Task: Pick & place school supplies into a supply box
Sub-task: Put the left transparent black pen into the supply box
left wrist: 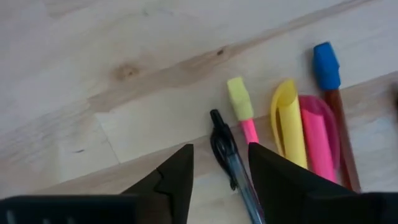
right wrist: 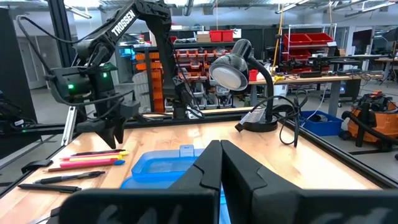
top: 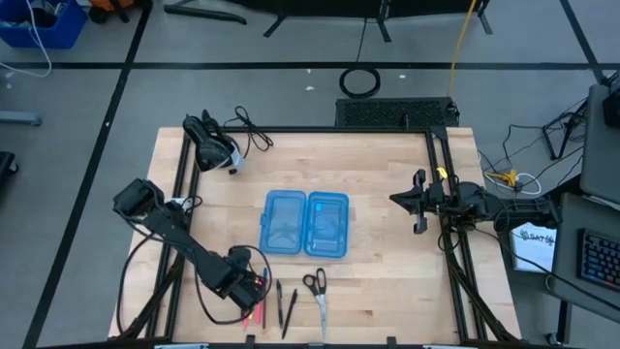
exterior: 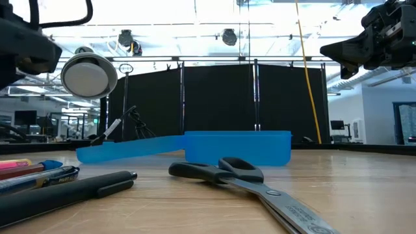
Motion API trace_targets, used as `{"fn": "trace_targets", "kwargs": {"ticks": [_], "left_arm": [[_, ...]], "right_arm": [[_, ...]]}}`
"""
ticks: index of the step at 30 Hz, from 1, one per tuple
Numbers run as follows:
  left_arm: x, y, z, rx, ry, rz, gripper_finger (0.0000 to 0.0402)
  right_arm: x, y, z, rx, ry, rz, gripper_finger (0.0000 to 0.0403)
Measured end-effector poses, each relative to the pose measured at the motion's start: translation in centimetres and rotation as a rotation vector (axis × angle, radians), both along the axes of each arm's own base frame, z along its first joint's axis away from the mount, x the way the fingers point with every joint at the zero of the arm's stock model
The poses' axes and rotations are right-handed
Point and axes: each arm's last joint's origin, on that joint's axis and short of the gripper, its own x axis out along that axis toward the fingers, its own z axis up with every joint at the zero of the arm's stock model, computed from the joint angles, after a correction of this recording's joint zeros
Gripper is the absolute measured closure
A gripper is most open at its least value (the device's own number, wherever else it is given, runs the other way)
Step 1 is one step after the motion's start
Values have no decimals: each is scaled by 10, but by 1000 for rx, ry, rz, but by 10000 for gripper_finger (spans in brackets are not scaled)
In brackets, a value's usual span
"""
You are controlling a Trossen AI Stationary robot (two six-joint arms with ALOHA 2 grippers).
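Observation:
The open blue supply box [top: 305, 223] lies mid-table with both halves flat. Near the table's near edge lie the scissors [top: 315, 291], two black pens [top: 284, 302] and, to their left, a bunch of pink, yellow and clear pens [top: 257, 310]. My left gripper [left wrist: 221, 149] is open and points down over that bunch. Its fingers stand on either side of a clear pen with a black clip [left wrist: 227, 165], beside a pink pencil with a yellow tip [left wrist: 244, 115]. I see no touch. My right gripper [top: 418, 202] waits shut at the table's right side.
A black desk lamp [top: 213, 145] with its cable stands at the far left corner. A black frame [top: 441, 194] runs along the table's sides. Bare wood lies between the box and the right arm. In the low view the scissors [exterior: 240, 175] lie in front of the box [exterior: 237, 146].

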Motion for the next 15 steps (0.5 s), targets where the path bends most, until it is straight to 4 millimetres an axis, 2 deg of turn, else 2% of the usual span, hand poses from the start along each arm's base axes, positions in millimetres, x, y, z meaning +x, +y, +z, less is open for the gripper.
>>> {"fn": "trace_targets", "kwargs": {"ticks": [15], "left_arm": [[9, -9, -28, 5, 23, -4, 252]], "right_arm": [[0, 0, 0, 0, 0, 0, 403]]}}
